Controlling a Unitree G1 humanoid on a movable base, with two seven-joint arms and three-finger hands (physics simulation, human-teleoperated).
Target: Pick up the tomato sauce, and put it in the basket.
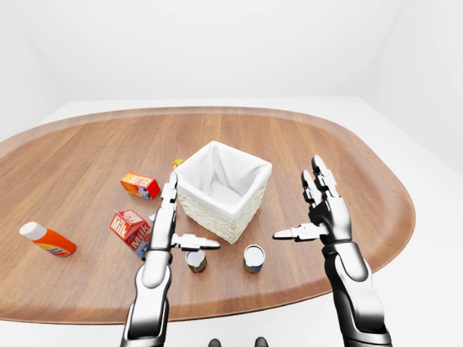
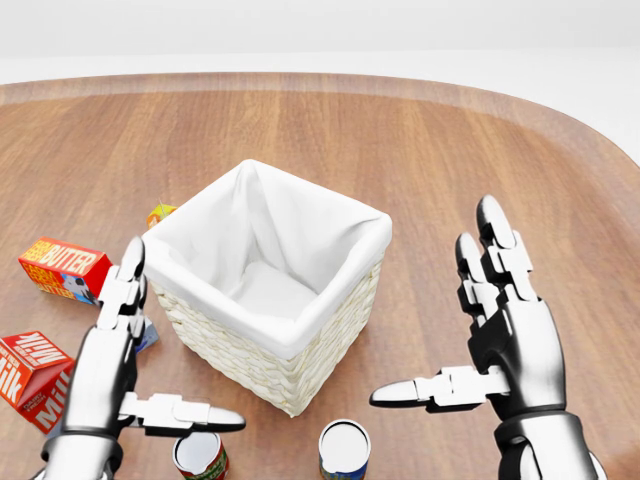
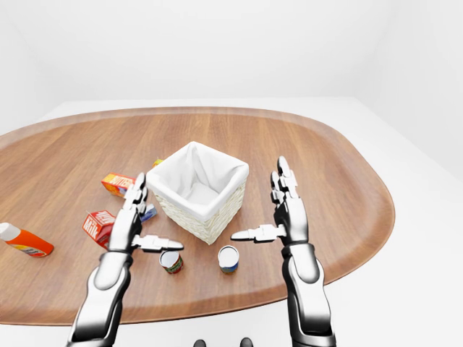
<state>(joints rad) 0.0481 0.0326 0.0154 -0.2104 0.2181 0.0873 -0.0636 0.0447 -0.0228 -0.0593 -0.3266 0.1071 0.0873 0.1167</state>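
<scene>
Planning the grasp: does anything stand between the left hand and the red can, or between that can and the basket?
Nothing visible does. The open left hand has its thumb just over the red can, and only table lies between the can and the basket.

Table (image 1: 340,155) of smooth, satin-sheened wood grain; basket (image 2: 240,355) of rough pale wicker lined in matt white cloth (image 2: 270,235); both hands (image 2: 105,375) (image 2: 505,345) of smooth white plastic-like shells with black joints; cans (image 2: 344,450) bright, smooth-topped
</scene>
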